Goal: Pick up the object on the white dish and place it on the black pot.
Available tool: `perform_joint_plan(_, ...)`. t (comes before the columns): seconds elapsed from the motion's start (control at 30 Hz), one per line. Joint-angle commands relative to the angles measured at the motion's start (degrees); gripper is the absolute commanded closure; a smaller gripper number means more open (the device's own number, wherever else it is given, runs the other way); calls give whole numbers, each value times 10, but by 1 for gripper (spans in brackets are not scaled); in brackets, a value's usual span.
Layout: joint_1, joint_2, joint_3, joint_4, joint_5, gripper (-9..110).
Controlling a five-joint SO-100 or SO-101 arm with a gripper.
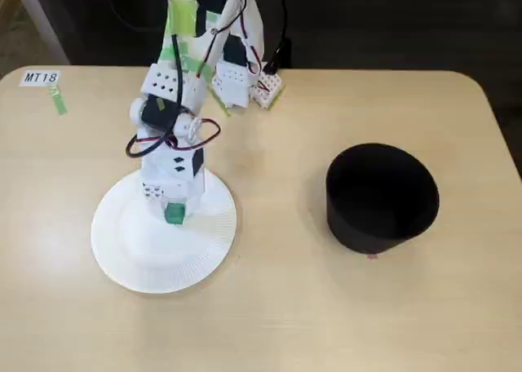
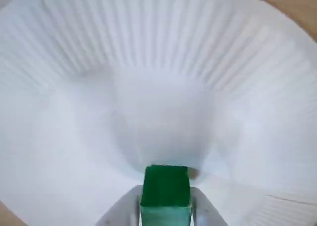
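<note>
A white paper dish (image 1: 130, 241) lies on the wooden table at the left of the fixed view. My gripper (image 1: 174, 214) points down over the dish's back part. In the wrist view the gripper (image 2: 166, 192) is shut on a small green block (image 2: 165, 182), which sits between the two grey fingers (image 2: 130, 206) just above the dish's ribbed white surface (image 2: 163, 87). The block also shows as a green patch at the gripper's tip in the fixed view (image 1: 174, 213). The black pot (image 1: 381, 197) stands apart at the right, open side up, and looks empty.
The arm's base (image 1: 232, 78) with its wires stands at the table's back edge. A label reading MT18 (image 1: 41, 77) and a green tape strip (image 1: 57, 101) are at the back left. Bare tabletop (image 1: 277, 225) separates the dish and the pot.
</note>
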Motion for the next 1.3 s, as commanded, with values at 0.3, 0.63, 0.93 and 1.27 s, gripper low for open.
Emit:
perform_joint_plan(0.3, 10, 10, -39, 2, -77, 101)
perform_joint_plan(0.63, -33, 90, -142, 26, -435, 101)
perform_joint_plan(0.93, -164, 158, -256, 163, -651, 101)
perform_joint_plan(1.27, -367, 243, -250, 257, -737, 101)
